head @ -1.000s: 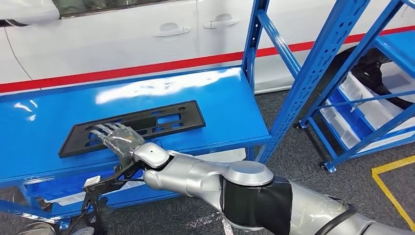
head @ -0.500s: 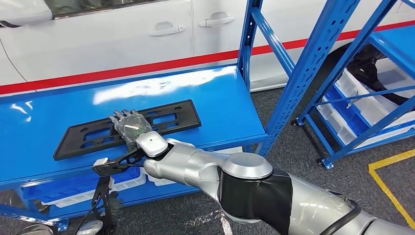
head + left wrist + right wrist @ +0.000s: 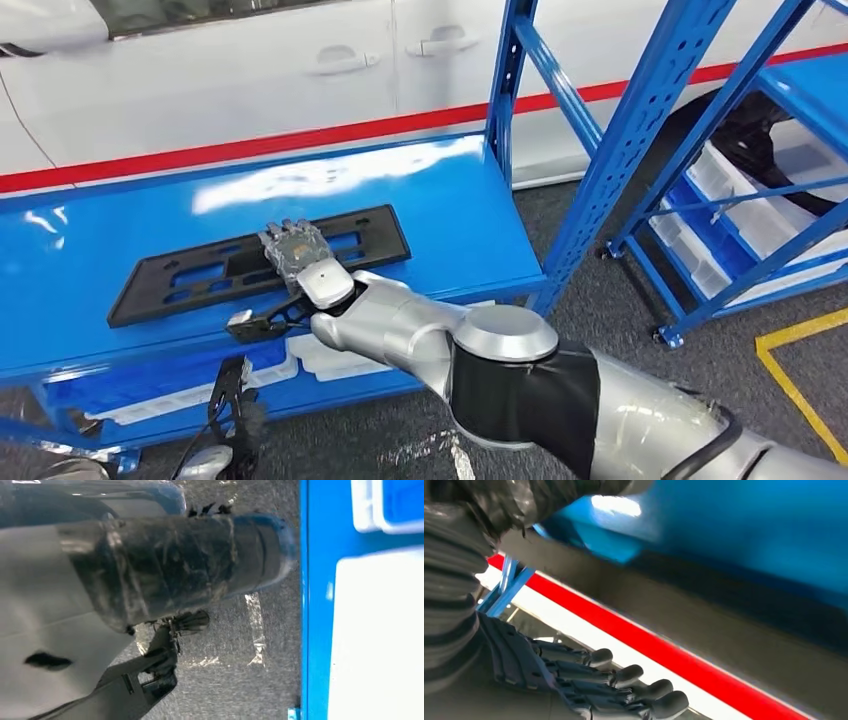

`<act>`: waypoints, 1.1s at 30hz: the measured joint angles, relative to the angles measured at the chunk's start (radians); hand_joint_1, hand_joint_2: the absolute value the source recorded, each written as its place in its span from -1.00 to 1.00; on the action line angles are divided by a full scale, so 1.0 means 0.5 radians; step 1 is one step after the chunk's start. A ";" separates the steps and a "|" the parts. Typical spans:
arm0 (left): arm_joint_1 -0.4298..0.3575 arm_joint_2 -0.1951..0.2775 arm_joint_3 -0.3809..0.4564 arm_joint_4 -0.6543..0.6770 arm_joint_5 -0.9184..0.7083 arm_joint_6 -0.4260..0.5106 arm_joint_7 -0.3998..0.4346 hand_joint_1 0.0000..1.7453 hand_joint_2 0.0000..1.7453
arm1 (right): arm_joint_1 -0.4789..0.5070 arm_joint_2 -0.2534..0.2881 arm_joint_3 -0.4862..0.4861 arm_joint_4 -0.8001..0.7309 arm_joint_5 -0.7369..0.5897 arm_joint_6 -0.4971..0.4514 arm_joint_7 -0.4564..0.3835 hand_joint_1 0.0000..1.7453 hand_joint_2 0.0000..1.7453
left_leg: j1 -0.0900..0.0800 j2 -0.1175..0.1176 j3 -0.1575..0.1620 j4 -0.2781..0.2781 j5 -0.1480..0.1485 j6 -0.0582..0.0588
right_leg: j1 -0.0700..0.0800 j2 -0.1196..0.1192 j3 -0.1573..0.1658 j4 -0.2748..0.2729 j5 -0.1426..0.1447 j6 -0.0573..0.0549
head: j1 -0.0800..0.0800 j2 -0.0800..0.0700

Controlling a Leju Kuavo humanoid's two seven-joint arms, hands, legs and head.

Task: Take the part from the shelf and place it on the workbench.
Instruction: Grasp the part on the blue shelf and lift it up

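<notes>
One arm is reaching in from 5 o'clock in the head view: the right hand (image 3: 297, 248) is lying over the part (image 3: 260, 262), fingers stretched out side by side and apart, gripping nothing as far as can be judged. Right wrist view is showing those fingers (image 3: 624, 676) extended, nothing between them. Left hand: the pictures are not showing it well enough to tell its state.

The part, a flat black frame with cut-outs, is lying on the blue shelf (image 3: 440, 215), long axis running roughly 8 to 2 o'clock, nearly parallel to the shelf's near edge. The hand is sitting right of the part's middle; most of its length is extending toward 9 o'clock from the hand.

Judgement: the frame is not picked up yet; the coming move is closing the hand on it and starting to lift it clear of the near edge, which lies just beside it.

Room: open shelf toward 12 and 10 o'clock. Blue shelf upright (image 3: 507, 75) is standing at 1 o'clock, apart from the hand. White car (image 3: 250, 70) beyond.
</notes>
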 joint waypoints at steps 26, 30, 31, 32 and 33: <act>-0.020 -0.002 -0.040 0.006 -0.007 -0.044 0.026 -1.00 -1.00 | -0.042 -0.017 0.003 0.160 0.065 0.163 0.037 1.00 1.00 | 0.003 0.005 0.049 -0.082 0.044 0.051 | -0.004 -0.004 -0.098 0.260 -0.082 0.026 | 0.001 0.000; -0.027 0.002 -0.061 0.007 -0.017 -0.045 0.018 -1.00 -1.00 | -0.042 -0.015 0.002 0.161 0.110 0.095 0.003 1.00 1.00 | -0.006 -0.009 0.015 -0.023 0.017 0.010 | -0.002 -0.001 0.042 -0.016 -0.015 0.006 | -0.001 0.000; -0.027 0.002 -0.066 0.007 -0.021 -0.042 0.011 -1.00 -1.00 | -0.042 -0.015 0.002 0.161 0.113 0.074 -0.009 1.00 1.00 | -0.005 -0.010 0.010 -0.018 0.017 0.006 | -0.002 0.001 0.037 -0.016 -0.010 -0.008 | -0.002 0.000; -0.026 0.002 -0.073 0.007 -0.024 -0.035 -0.001 -1.00 -1.00 | -0.041 -0.015 0.002 0.161 0.114 0.049 -0.024 1.00 1.00 | -0.001 -0.009 0.004 -0.015 0.014 -0.001 | -0.002 -0.001 0.037 -0.016 -0.008 -0.019 | -0.002 0.000; -0.026 0.002 -0.080 0.007 -0.027 -0.024 -0.018 -1.00 -1.00 | -0.042 -0.015 0.002 0.161 0.114 0.015 -0.040 1.00 1.00 | 0.002 -0.009 -0.006 0.005 -0.004 -0.008 | -0.003 -0.002 0.038 -0.017 -0.005 -0.030 | -0.002 0.000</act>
